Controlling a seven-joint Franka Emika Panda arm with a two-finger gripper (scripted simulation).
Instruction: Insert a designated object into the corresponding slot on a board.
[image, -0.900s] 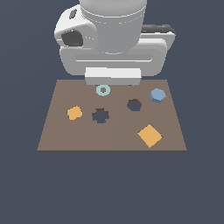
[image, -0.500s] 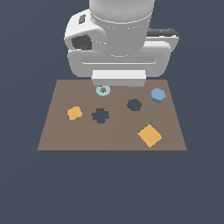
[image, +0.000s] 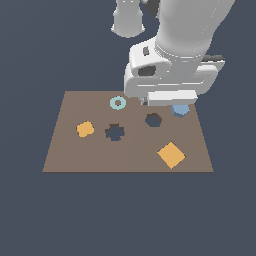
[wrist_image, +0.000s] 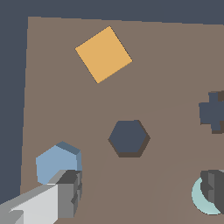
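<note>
The blue hexagonal block (image: 180, 110) lies on the brown board (image: 75, 160) near its far right edge in the exterior view, partly hidden by my hand. The dark hexagonal hole (image: 153, 120) is cut in the board just to its left. My gripper (image: 162, 101) hovers above the board between the block and the teal ring, open and empty. In the wrist view, the block (wrist_image: 58, 163) sits beside one finger (wrist_image: 68, 192), and the hexagonal hole (wrist_image: 128, 138) lies beyond the gap between the fingers. The gripper (wrist_image: 142, 188) holds nothing.
A light-teal ring (image: 118, 103) lies at the board's far side; in the wrist view it (wrist_image: 202, 197) is half hidden by the other finger (wrist_image: 214, 186). A dark cross-shaped hole (image: 115, 132), a small orange piece (image: 85, 129) and an orange square (image: 171, 155) are also on the board.
The arm has moved toward the exterior view's right and a little lower. The hand now covers part of the blue block. The objects on the board have not moved.
</note>
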